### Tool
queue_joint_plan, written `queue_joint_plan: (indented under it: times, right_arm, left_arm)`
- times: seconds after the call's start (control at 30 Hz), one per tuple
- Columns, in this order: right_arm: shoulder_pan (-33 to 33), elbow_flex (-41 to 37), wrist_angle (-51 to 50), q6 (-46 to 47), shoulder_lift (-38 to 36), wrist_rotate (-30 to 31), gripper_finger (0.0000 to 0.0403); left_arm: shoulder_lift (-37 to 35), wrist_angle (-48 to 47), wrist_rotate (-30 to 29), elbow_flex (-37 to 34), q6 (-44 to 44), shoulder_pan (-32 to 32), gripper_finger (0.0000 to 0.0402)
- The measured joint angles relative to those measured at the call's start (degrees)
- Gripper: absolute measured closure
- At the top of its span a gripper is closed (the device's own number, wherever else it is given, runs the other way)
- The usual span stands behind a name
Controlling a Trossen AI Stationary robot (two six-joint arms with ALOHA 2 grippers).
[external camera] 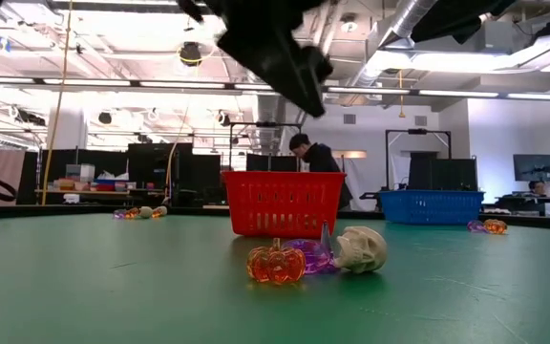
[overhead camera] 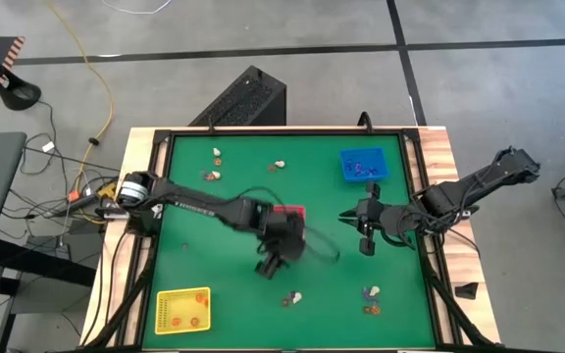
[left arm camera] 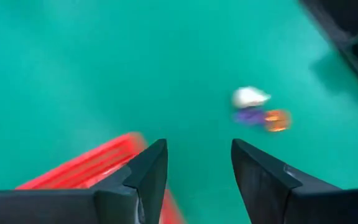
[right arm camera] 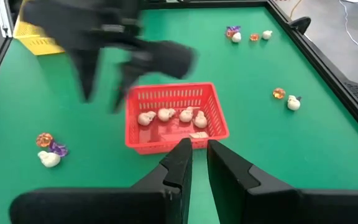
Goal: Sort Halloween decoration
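The red tray [right arm camera: 174,117] holds several white skull trinkets [right arm camera: 166,115] and sits mid-table, partly under my left arm [overhead camera: 287,211]. My left gripper [overhead camera: 271,263] [left arm camera: 197,158] hangs open and empty above the table on the tray's near side, high in the low view [external camera: 270,48]. Ahead of it lies a cluster on the mat: a white skull [left arm camera: 249,96], a purple piece [left arm camera: 248,116] and an orange pumpkin [left arm camera: 277,120]. My right gripper [overhead camera: 351,222] [right arm camera: 197,150] is to the right of the red tray, pointing at it, open by a narrow gap and empty.
A blue tray [overhead camera: 363,165] with purple pieces stands far right, and a yellow tray [overhead camera: 182,309] with orange ones near left. Loose trinkets lie far left [overhead camera: 212,165], at the far middle [overhead camera: 279,165] and near right [overhead camera: 372,300]. A raised black rim [overhead camera: 422,226] bounds the mat.
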Motion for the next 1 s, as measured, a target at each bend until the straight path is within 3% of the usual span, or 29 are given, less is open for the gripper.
queue_joint_plan:
  times: [0.1,0.27,0.57,0.8,1.0]
  right_arm:
    - [0.00,0.00,0.08,0.15,0.00,0.00,0.0322]
    - [0.00,0.00,1.53,0.16,0.00,0.00,0.0322]
    - [-0.11,0.00,3.73,0.11,0.00,0.05,0.0322]
    - [-0.11,0.00,4.83,-1.11,0.00,0.12,0.0322]
    - [-0.11,0.00,4.25,-1.46,0.00,0.11,0.0322]
  left_arm:
    - [0.00,-0.47,-3.72,0.00,-0.01,-6.13,0.0240]
    - [-0.37,-4.69,-15.13,-0.02,-1.69,-14.47,0.0244]
    - [4.42,9.32,-23.38,-1.77,-2.19,-20.14,0.0245]
    - [9.63,17.40,-22.04,-1.79,3.84,-17.59,0.0245]
    - [9.55,15.63,-18.99,-1.77,1.97,-15.43,0.0245]
